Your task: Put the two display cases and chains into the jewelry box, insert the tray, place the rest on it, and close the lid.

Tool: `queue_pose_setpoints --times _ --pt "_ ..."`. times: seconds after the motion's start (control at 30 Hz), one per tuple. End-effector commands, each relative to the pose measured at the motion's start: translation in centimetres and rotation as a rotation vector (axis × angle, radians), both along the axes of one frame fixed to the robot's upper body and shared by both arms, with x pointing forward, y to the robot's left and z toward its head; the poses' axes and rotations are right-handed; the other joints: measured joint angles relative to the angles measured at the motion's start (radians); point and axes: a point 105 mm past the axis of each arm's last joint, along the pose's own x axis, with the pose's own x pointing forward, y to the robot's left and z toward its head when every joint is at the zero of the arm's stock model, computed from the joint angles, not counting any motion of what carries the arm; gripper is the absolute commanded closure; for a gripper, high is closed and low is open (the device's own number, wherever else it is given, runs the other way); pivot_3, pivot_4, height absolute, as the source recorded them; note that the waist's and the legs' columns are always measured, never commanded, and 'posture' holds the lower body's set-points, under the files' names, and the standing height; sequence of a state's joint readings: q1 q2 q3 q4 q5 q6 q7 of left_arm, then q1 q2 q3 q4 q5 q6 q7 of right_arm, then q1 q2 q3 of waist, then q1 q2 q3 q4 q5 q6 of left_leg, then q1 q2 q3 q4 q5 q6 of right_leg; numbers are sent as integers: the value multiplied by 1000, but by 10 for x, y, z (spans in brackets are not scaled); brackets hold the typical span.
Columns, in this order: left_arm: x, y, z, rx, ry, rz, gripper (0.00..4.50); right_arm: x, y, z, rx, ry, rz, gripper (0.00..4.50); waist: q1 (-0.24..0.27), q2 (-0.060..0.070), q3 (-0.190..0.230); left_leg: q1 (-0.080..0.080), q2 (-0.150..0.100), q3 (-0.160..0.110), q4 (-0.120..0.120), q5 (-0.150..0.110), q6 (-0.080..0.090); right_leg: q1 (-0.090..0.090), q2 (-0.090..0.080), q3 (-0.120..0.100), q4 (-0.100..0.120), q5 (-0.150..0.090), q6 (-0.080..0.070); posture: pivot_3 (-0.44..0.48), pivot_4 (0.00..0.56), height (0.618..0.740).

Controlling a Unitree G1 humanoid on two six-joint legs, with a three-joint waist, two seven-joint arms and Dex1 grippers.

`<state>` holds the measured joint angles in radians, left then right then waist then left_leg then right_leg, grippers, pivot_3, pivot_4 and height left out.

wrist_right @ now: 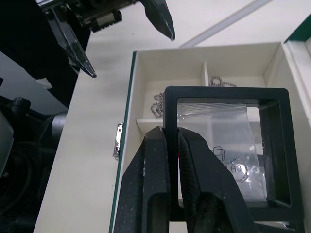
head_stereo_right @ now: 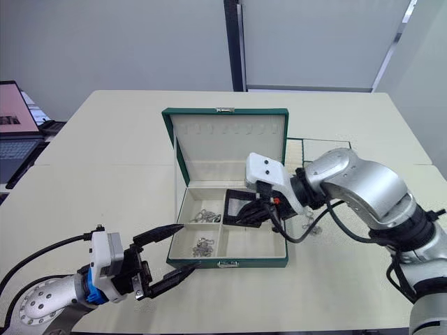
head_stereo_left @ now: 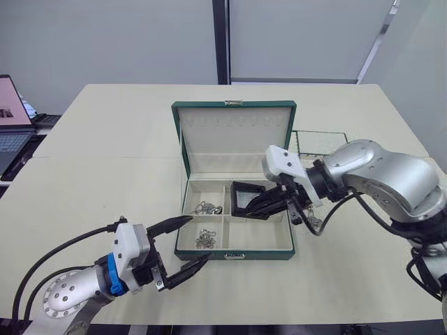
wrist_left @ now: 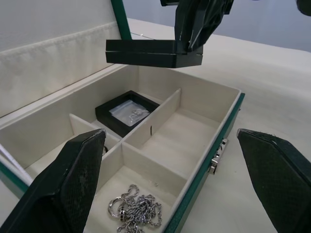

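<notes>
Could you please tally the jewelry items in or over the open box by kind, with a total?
Display cases: 2, one lying in a rear compartment, one held above the jewelry box by the right gripper.
Chains: 2 piles, one in the rear left compartment, one in the front left compartment.
Total: 4

Cream table point(head_stereo_left: 105, 139): jewelry box point(head_stereo_left: 234, 255), perhaps tray point(head_stereo_left: 319, 143).

Two cases: one point(wrist_left: 127, 112) lies in the box point(head_stereo_left: 237, 255), the other point(wrist_right: 228, 145) is pinched in the right claw point(wrist_right: 171, 141). Two chains, point(head_stereo_left: 207, 208) and point(head_stereo_left: 205, 239), sit in separate compartments. The box has four compartments and one lid point(head_stereo_left: 234, 136). One laptop point(head_stereo_left: 14, 125) is at the left.
</notes>
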<state>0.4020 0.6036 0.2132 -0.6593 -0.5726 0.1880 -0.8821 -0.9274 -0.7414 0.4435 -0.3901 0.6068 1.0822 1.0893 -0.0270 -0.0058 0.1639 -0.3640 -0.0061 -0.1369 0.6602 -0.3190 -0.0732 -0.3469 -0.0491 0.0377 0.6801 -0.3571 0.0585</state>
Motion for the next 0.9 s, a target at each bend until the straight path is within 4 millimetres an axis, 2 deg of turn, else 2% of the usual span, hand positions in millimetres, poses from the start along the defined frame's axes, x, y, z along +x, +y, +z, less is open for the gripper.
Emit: queue_pose_setpoints --times 0.03,0.23,0.43,0.9 --pt "-4 -3 5 -11 -36 22 0 1 6 -1 -28 -2 2 4464 -2 0 0 0 0 0 0 0 0 0 0 0 0 0 0 0 150 740" --pt "-9 -4 2 -56 -14 76 0 -5 8 -16 -94 55 28 4464 -3 0 0 -1 0 1 0 0 0 -2 0 1 1 0 0 0 150 740" --pt "-12 -6 -1 -63 -9 90 0 -15 10 -19 -109 94 75 4464 -2 0 0 -1 0 1 -1 -1 1 -2 0 1 1 0 0 0 150 740" --pt "-9 -8 -1 -57 -21 90 0 -6 9 -39 -165 63 34 4464 -3 0 0 -1 0 0 -1 0 1 -3 0 1 1 0 0 0 150 740"
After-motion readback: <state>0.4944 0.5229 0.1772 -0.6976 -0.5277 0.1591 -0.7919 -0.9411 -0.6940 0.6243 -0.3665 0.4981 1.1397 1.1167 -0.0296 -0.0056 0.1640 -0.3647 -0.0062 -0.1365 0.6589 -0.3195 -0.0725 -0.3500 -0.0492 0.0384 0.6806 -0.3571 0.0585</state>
